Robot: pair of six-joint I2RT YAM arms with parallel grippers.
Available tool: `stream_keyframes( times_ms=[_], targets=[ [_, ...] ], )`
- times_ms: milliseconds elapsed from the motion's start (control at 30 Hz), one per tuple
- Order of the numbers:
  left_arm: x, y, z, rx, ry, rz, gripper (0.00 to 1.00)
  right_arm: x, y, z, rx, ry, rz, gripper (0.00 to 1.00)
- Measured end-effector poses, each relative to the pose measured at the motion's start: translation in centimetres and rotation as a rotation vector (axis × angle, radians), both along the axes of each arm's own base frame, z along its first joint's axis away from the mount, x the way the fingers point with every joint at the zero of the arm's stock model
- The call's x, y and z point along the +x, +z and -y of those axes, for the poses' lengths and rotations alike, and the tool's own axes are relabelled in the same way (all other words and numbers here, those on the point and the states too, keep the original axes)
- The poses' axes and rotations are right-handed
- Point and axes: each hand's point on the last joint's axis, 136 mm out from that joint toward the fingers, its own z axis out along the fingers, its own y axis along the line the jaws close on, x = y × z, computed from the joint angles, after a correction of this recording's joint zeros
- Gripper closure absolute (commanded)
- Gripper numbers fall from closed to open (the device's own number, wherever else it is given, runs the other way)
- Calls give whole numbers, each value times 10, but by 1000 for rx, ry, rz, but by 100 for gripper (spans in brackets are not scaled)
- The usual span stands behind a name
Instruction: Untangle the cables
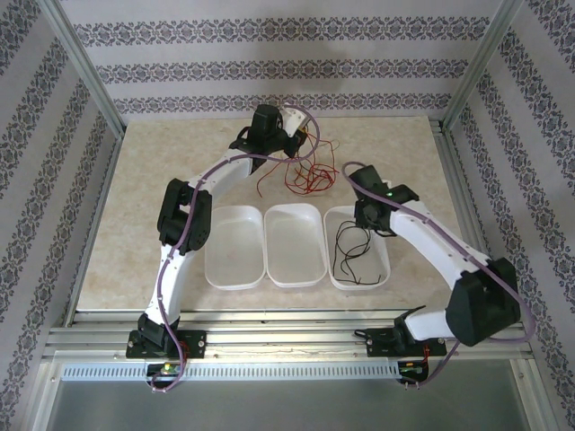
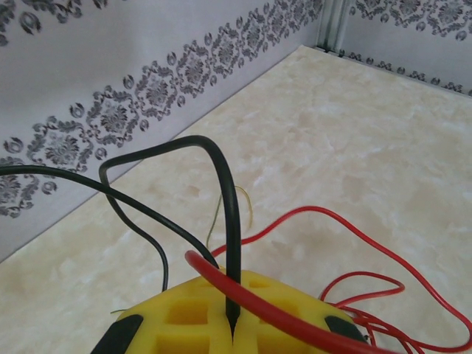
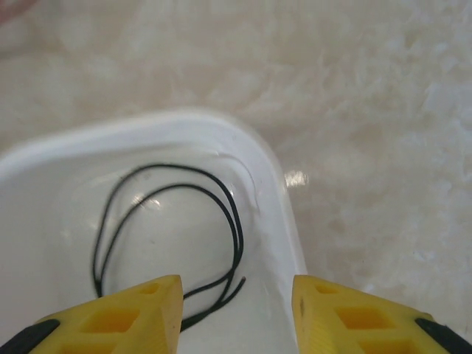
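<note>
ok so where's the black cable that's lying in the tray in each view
top external: black cable coiled in the rightmost tray, by the right tool.
right wrist: its loop in that tray's corner, just past the open tool.
left wrist: a second black cable, pinched in the shut left tool.
shared landmark: the tray's white rim in the first two, the marble table in all.

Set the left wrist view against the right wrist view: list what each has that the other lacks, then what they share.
Left wrist view's own: the left gripper shut on a pinched black cable, red cables looping beside it, a pale yellow wire, the patterned wall. Right wrist view's own: the right gripper open above a white tray holding a loose black cable. Shared: the marbled table, yellow fingers, and a black cable of some kind.
</note>
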Motion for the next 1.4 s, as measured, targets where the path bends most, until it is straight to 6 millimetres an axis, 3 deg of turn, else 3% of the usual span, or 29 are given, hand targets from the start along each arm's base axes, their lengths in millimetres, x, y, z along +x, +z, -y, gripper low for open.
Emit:
stream_keyframes(
  times_ms=[133,300,467,600,733,967,1133,1400],
  targets=[
    [-4,-9,1,-12,-30,-6,100,17,34,3,98,-19,100,52],
    [-9,-24,-1,-30,-66,-6,100,52,71,-3,261,-27,223,53],
    [-18,-37,3,-53,-117,11,100,112,118,-31,423,15,346,53],
    [-24,-39,6,-75,-151,43,100,158,138,-57,528,53,396,54],
    [-29,-35,8,-92,-177,73,100,193,133,-79,594,68,387,54],
    [-32,-15,11,-120,-201,136,99,230,99,-109,653,63,315,57],
    [-34,-15,11,-124,-208,141,99,246,82,-129,674,80,276,57],
    [-37,-18,11,-126,-217,135,99,253,85,-149,686,113,270,60]
  ],
)
